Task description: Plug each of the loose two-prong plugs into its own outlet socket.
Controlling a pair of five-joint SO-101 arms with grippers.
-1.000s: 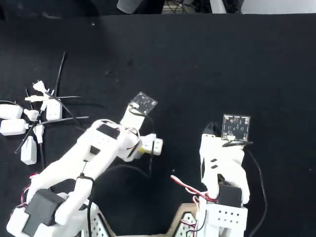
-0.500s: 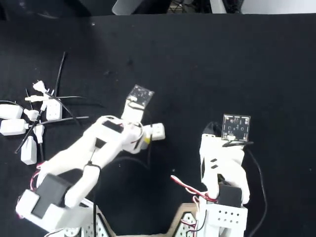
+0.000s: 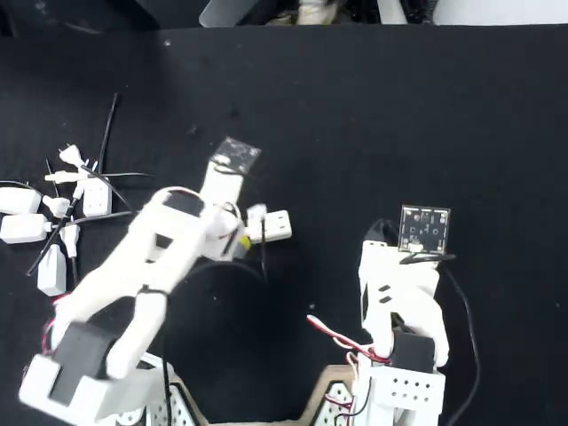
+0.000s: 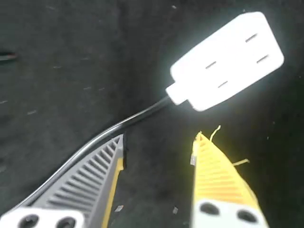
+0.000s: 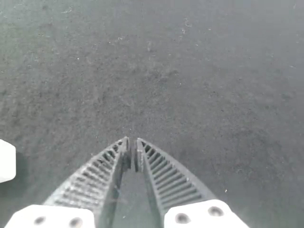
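The left gripper (image 4: 159, 138), apart and empty, hangs just beside the outlet socket (image 4: 228, 59); the right gripper (image 5: 130, 147) is together. Better to grasp the socket body squarely, not its cord (image 4: 137, 118).

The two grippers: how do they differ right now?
The left gripper is open; the right gripper is shut. The left gripper has one yellow finger, the right gripper's are both grey. The left gripper is near the white outlet socket, the right gripper over black table. Both hold nothing.
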